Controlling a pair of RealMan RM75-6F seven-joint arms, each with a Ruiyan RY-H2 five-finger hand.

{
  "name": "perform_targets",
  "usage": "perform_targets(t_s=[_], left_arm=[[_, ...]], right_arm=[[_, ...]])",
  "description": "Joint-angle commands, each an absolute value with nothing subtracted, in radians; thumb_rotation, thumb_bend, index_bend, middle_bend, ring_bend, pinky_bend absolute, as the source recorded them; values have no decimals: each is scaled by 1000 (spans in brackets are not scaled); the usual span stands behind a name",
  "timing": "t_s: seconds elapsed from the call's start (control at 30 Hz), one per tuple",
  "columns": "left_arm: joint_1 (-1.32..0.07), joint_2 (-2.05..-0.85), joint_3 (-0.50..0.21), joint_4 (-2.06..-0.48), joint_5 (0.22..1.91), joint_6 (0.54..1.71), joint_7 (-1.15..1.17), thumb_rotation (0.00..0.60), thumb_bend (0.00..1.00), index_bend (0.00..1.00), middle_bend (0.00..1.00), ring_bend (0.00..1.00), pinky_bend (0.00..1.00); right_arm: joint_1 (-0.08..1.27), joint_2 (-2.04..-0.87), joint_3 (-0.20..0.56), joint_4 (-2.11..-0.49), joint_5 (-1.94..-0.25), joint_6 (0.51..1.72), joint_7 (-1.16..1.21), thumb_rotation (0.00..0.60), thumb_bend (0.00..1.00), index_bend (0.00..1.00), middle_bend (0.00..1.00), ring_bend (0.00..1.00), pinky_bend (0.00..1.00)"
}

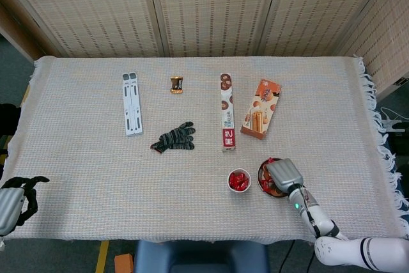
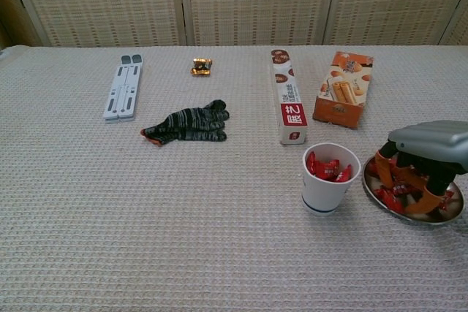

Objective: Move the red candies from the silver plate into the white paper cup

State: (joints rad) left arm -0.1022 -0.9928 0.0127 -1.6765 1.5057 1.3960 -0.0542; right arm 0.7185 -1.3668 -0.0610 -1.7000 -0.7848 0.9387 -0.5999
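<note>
The silver plate [image 2: 374, 196] lies at the table's front right with red candies [image 2: 387, 198] in it. My right hand [image 2: 423, 160] reaches down into the plate, its orange-tipped fingers [image 2: 418, 204] drawn together around some of the candies. From the head view the same right hand [image 1: 283, 174] covers most of the plate [image 1: 261, 181]. The white paper cup [image 2: 330, 182] stands just left of the plate, holding several red candies [image 2: 327, 168]; overhead the cup [image 1: 239, 180] shows red inside. My left hand [image 1: 14, 200] hangs by the table's front left corner, holding nothing.
Behind the cup lie a long red-and-white box [image 2: 289, 97] and an orange biscuit box [image 2: 344, 88]. A striped dark glove [image 2: 189, 123], a grey folding stand [image 2: 122, 87] and a small wrapped sweet [image 2: 201, 66] lie further left. A fringed table edge [image 1: 383, 151] runs along the right.
</note>
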Motion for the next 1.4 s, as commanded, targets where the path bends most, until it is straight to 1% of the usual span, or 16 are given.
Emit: perform_targets(t_s=[0.03,0.13,0.3,0.53,0.7,0.93,1.07,1.3,1.4], left_arm=[[-102,-993,13,-1677,1506,1397,-54,600,637,308,403,303,243],[-102,-993,12,-1676,1506,1398,-55,600,637,307,402,303,243],[-102,-992,12,-1676,1506,1397,-57,600,637,307,403,303,243],[-101,-992,13,-1676,1508,1399,-59,600,637,307,403,303,243],[-101,-992,13,-1676,1508,1398,-59,600,636,307,403,303,243],[-102,-992,13,-1676,1507,1396,-57,600,636,307,403,303,243],[-102,-992,12,-1676,1506,1396,-58,600,637,308,403,303,243],[-102,-992,13,-1676,1507,1396,-57,600,637,307,403,303,243],[-102,-992,12,-1676,1506,1396,-57,600,638,307,403,303,243]], right_arm=[[720,-1369,-63,-1696,-782,932,-602,600,97,465,770,801,1000],[720,-1372,-65,-1693,-788,925,-599,600,97,465,770,801,1000],[715,-1372,-67,-1695,-806,917,-582,600,127,505,770,802,1000],[704,-1370,-67,-1691,-831,921,-563,600,197,560,770,809,1000],[699,-1370,-66,-1684,-830,924,-559,600,250,623,770,811,1000],[694,-1367,-62,-1689,-832,935,-560,600,273,664,770,812,1000],[684,-1347,-56,-1726,-854,972,-563,600,275,670,770,812,1000],[661,-1272,-43,-1852,-907,1049,-571,600,284,675,770,813,1000],[659,-1262,-42,-1867,-913,1056,-571,600,286,676,770,813,1000]])
